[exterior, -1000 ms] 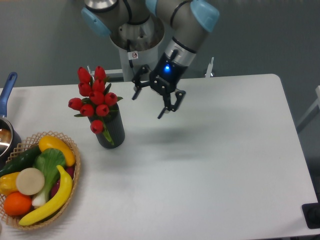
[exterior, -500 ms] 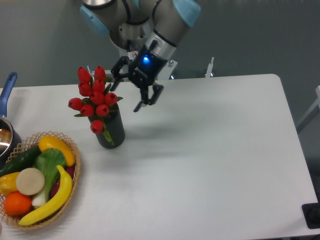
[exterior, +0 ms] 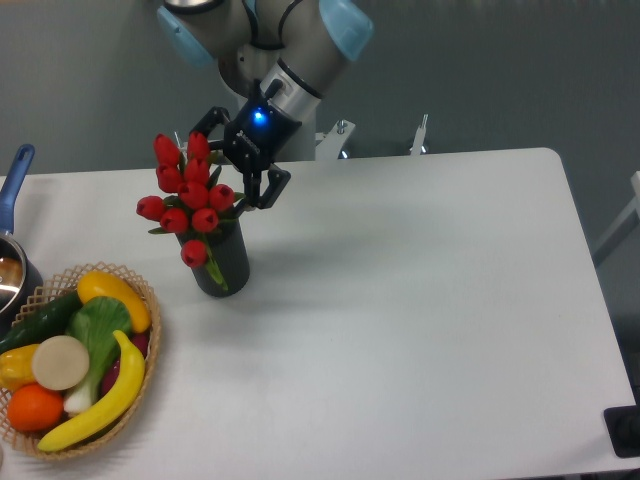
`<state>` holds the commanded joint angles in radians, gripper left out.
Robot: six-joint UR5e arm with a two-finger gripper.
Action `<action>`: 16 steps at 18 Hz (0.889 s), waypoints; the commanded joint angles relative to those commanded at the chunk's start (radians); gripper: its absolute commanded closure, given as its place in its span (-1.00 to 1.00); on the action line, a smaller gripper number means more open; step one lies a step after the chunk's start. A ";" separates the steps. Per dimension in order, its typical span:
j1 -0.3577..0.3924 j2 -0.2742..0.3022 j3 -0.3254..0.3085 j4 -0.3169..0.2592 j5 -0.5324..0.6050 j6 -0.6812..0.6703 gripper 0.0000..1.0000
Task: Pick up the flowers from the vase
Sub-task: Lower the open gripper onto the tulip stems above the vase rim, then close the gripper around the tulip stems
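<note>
With the tool (exterior: 237, 165) spread apart just beside the flowers (exterior: 189, 192), which stand in the vase (exterior: 226, 262) on the bench (exterior: 420, 300), we should straddle the stems below the buds, clamp, then lift vertically.

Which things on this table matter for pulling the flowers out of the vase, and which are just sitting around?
Part of the job:
- flowers, red tulip buds standing in the vase
- vase, matte black, upright
- gripper, jaws open, right beside the buds

Just lying about:
- wicker basket of fruit and vegetables, front left
- blue-handled pot at the left edge
</note>
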<state>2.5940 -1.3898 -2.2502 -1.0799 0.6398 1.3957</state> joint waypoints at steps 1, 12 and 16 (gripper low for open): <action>0.000 0.000 -0.009 0.002 -0.012 0.012 -1.00; 0.005 -0.009 -0.008 0.009 -0.074 0.014 0.62; 0.012 0.003 -0.005 0.015 -0.068 0.014 1.00</action>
<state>2.6062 -1.3867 -2.2550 -1.0646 0.5722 1.4097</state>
